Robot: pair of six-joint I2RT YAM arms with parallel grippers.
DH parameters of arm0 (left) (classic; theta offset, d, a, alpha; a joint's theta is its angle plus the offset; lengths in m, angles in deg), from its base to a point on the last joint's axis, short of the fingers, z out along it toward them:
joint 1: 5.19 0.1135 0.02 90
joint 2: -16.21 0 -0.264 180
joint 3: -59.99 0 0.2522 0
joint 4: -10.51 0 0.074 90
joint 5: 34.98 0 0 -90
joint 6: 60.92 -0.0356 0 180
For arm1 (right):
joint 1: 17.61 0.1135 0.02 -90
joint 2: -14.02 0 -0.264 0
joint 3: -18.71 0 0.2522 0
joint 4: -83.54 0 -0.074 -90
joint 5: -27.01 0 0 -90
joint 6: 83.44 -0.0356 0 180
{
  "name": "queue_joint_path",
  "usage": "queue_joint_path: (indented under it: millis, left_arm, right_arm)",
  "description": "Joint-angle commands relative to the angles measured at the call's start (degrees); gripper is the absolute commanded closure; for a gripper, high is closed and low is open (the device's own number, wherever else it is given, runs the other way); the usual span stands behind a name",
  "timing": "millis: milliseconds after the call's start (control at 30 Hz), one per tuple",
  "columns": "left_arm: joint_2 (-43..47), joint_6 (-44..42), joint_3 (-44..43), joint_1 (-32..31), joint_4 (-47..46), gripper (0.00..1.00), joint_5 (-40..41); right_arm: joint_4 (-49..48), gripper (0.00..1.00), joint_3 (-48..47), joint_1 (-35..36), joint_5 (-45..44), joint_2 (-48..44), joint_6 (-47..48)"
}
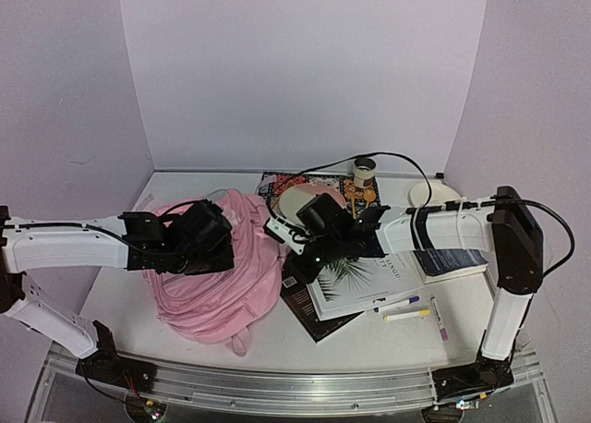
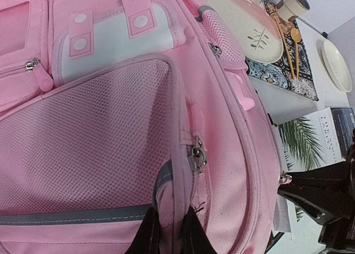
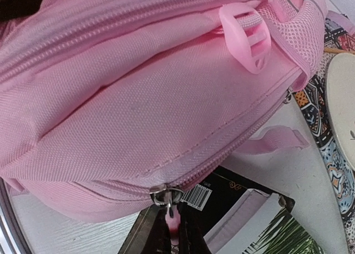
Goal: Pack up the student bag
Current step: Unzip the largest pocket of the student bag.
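White bench (image 1: 138, 303) within pale walls, top view: the soft pink student bag (image 1: 217, 280) lies crumpled left of centre, near the front edge. Left wrist view: the left gripper (image 2: 171, 234) pinches a piped seam beside the bag's mesh panel. Right wrist view: the right gripper (image 3: 173, 238) is clamped on the pink zip pull (image 3: 172, 216) of the woven side.

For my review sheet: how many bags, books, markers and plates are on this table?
Backpack: 1
Books: 3
Markers: 3
Plates: 2
Total: 9
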Motion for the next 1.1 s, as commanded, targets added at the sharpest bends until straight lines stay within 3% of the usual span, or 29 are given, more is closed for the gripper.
queue_joint_path:
  millis: [0, 400, 1067]
  left_arm:
    - [-2.56, 5.92, 2.63, 0.25, -9.43, 1.00, -0.97]
    - [-10.83, 10.44, 3.89, 6.87, -18.47, 1.00, -6.52]
    - [-7.00, 13.12, 3.77, 7.27, -20.89, 1.00, -9.16]
  right_arm:
    - [1.89, 1.00, 1.48, -0.64, 0.88, -1.01, -3.37]
    - [4.50, 0.97, 6.12, 3.20, 1.42, -4.80, -9.81]
    - [5.27, 0.95, 2.88, 12.86, -2.05, -2.15, -21.27]
